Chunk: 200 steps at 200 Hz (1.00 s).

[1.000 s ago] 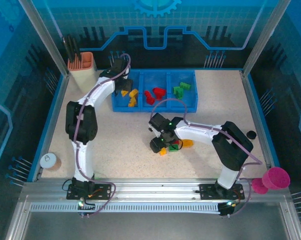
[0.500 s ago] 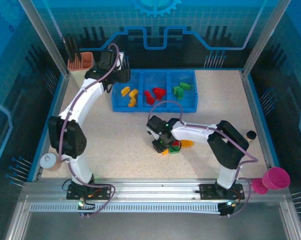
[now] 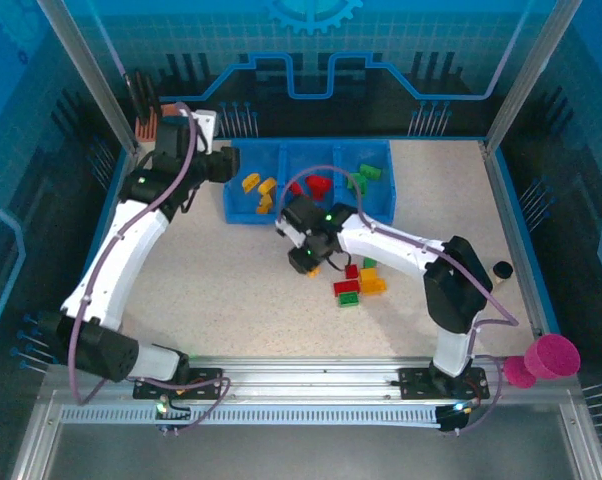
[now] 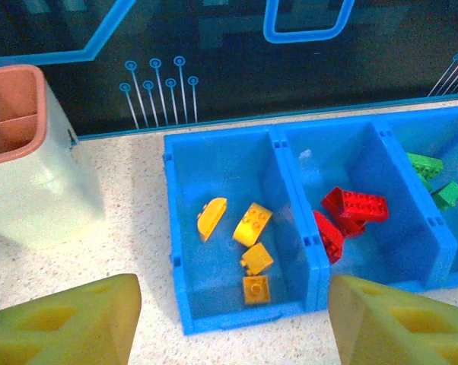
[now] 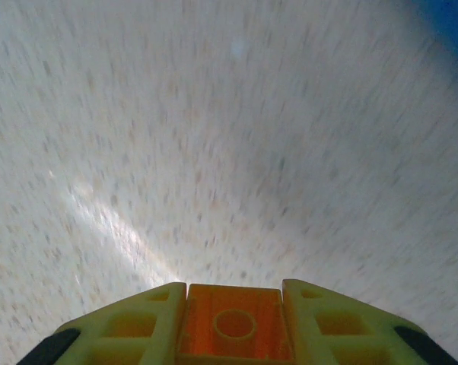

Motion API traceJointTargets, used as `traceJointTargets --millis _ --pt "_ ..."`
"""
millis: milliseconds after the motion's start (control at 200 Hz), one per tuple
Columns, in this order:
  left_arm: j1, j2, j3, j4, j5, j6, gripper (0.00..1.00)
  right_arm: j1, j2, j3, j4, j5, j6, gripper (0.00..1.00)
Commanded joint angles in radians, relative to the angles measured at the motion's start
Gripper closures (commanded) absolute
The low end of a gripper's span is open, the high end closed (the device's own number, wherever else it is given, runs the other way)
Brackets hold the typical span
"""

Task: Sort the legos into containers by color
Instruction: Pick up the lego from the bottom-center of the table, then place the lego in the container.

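Observation:
The blue tray holds the three containers: yellow-orange legos in the left one, red in the middle, green in the right. My left gripper hovers just left of the tray, open and empty, looking down on the yellow bricks. My right gripper hangs above the table in front of the tray, shut on an orange lego. A small cluster of red, green and orange legos lies on the table to its right.
A beige-and-orange holder stands left of the tray. A pink cup sits off the table's near right corner, and a small black object lies by the right edge. The right wrist view is motion-blurred.
My left gripper has pulled back left out of the yellow compartment and widened. My right gripper closed on the orange lego in the cluster and carried it up-left toward the tray.

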<state>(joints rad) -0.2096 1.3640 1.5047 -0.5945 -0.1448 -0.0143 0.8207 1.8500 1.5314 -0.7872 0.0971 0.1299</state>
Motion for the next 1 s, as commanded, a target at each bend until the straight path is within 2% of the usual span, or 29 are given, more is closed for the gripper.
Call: traceJointTargets --millis 0,140,325,390,455,560,655,801,996 --pt "0.020 -0.091 -0.052 -0.078 0.007 0.050 0.31 -0.042 0.086 0.174 -0.044 0.011 -0.081 0.74" --pt "0.052 -0.197 -0.122 -0.112 0.034 0.064 0.28 -0.078 0.262 0.464 -0.052 -0.003 -0.136 0.74" --pt "0.078 -0.267 -0.195 -0.123 0.079 0.085 0.27 -0.106 0.585 1.006 -0.154 0.002 -0.209 0.73" --pt "0.079 -0.282 -0.223 -0.122 0.097 0.085 0.27 -0.115 0.655 1.109 -0.122 -0.019 -0.231 0.72" --pt "0.081 -0.296 -0.266 -0.102 0.112 0.082 0.26 -0.117 0.676 1.110 -0.031 -0.031 -0.259 0.72" --pt "0.081 -0.298 -0.299 -0.087 0.130 0.070 0.26 -0.118 0.662 0.991 0.161 -0.049 -0.290 0.70" --pt "0.081 -0.298 -0.305 -0.080 0.158 0.052 0.26 -0.115 0.677 0.937 0.266 -0.049 -0.306 0.70" --pt "0.081 -0.303 -0.307 -0.081 0.168 0.050 0.26 -0.102 0.734 0.937 0.327 -0.034 -0.355 0.70" --pt "0.081 -0.298 -0.310 -0.081 0.166 0.050 0.26 -0.095 0.832 1.000 0.312 0.010 -0.425 0.67"
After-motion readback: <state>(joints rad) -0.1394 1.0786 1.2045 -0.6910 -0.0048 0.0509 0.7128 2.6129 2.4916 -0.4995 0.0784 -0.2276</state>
